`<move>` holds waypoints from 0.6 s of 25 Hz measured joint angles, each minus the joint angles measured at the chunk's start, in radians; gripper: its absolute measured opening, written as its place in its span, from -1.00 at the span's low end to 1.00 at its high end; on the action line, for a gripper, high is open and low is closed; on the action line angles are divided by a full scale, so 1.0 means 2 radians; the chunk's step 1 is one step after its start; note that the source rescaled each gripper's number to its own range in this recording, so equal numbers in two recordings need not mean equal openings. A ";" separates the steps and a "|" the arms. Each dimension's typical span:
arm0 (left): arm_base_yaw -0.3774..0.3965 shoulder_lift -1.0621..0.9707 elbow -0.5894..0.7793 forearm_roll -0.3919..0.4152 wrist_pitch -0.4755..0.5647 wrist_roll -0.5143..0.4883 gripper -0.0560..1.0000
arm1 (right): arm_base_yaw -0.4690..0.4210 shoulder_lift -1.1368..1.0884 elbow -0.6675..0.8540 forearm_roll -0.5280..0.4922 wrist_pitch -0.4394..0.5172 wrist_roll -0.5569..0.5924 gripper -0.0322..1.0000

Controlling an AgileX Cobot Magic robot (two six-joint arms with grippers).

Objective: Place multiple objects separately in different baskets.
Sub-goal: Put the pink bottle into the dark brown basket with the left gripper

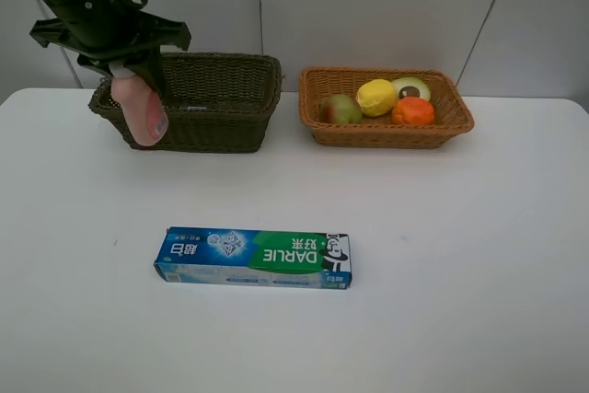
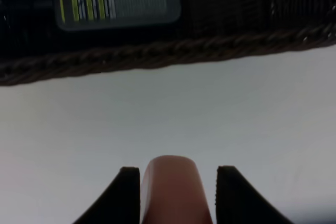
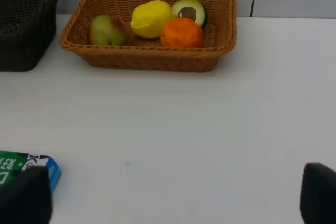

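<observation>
I have the left gripper point(image 2: 173, 192) clamped on the pink white-capped bottle point(image 1: 140, 109), hanging cap-up at the near-left edge of the dark brown-green woven basket point(image 1: 221, 121), so it can go in with the non-food items. Right gripper point(image 3: 168, 198) is spread wide, empty, well above the white table point(image 1: 442, 264). Light orange-tan wicker basket point(image 1: 386, 133), far right, holds four fruits: green-red apple point(image 1: 340, 109), yellow lemon point(image 1: 376, 97), halved avocado point(image 1: 412, 88), orange point(image 1: 413, 111). One blue-green DARLIE toothpaste box point(image 1: 253, 258) lies flat, near centre. Two baskets.
</observation>
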 joint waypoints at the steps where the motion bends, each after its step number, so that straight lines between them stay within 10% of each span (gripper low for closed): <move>1: 0.000 0.000 -0.009 0.002 0.001 0.000 -0.04 | 0.000 0.000 0.000 0.000 0.000 0.000 1.00; 15: 0.000 0.027 -0.062 0.069 -0.102 0.001 -0.04 | 0.000 0.000 0.000 0.000 0.000 0.000 1.00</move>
